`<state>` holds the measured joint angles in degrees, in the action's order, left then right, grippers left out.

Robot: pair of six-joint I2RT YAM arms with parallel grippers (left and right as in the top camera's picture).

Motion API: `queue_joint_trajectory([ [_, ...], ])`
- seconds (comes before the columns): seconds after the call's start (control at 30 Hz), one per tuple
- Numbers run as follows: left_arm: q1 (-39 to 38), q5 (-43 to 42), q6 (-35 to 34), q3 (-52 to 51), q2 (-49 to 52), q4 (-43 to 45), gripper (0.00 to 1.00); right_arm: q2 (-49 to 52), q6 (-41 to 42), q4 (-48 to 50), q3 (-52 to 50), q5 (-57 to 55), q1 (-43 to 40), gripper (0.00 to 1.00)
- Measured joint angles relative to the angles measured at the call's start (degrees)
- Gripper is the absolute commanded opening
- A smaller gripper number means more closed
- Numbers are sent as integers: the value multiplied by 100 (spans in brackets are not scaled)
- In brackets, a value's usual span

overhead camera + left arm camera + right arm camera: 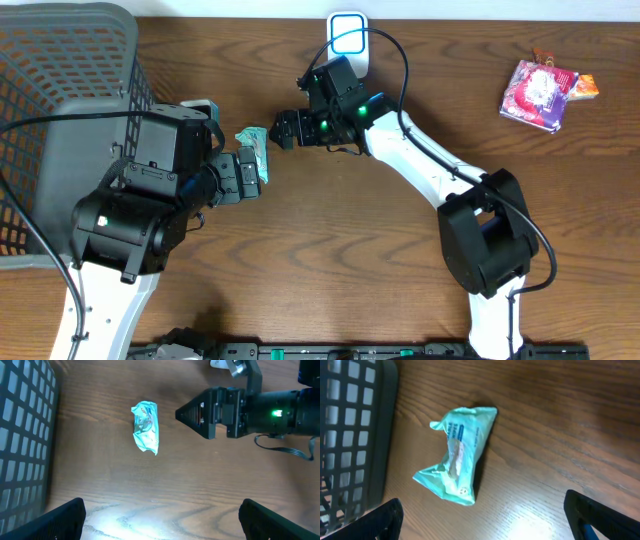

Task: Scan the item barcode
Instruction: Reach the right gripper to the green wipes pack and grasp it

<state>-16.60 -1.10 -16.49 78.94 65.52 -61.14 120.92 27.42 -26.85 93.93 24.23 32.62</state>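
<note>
Both my left gripper (243, 174) and right gripper (283, 130) gape empty, the teal packet (254, 148) lying flat between them, lengthwise away from me, right seemingly nearer

teal packet (457, 455) beside basket (355, 435)

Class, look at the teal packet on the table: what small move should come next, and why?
Probably lower the open right gripper around the teal packet: it lies loose on the table, held by nothing, so it must be grasped before scanning.

Crumpled teal packet (145, 427) flat on table
</note>
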Motion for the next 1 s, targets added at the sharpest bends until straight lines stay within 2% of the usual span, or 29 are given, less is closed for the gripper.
queue_joint_trajectory([
  [0.43, 0, 0, 0, 0, 0, 0, 98, 619, 555, 1180, -4, 87, 586, 89],
  [0.63, 0, 0, 0, 0, 0, 0, 98, 726, 732, 1261, -4, -61, 857, 84],
  [0.7, 0, 0, 0, 0, 0, -2, 98, 807, 828, 1270, -4, -157, 916, 78],
  [0.73, 0, 0, 0, 0, 0, 0, 98, 861, 866, 1274, -4, -197, 931, 71],
  [0.77, 0, 0, 0, 0, 0, 0, 98, 925, 896, 1276, -4, -238, 938, 64],
  [0.83, 0, 0, 0, 0, 0, -2, 98, 1084, 916, 1276, -2, -299, 935, 40],
  [0.87, 0, 0, 0, 0, 0, -2, 98, 1143, 885, 1314, -2, -278, 931, 38],
  [1.0, 0, 0, 0, 0, 0, -2, 98, 1134, 658, 968, 52, -483, 922, 41],
])
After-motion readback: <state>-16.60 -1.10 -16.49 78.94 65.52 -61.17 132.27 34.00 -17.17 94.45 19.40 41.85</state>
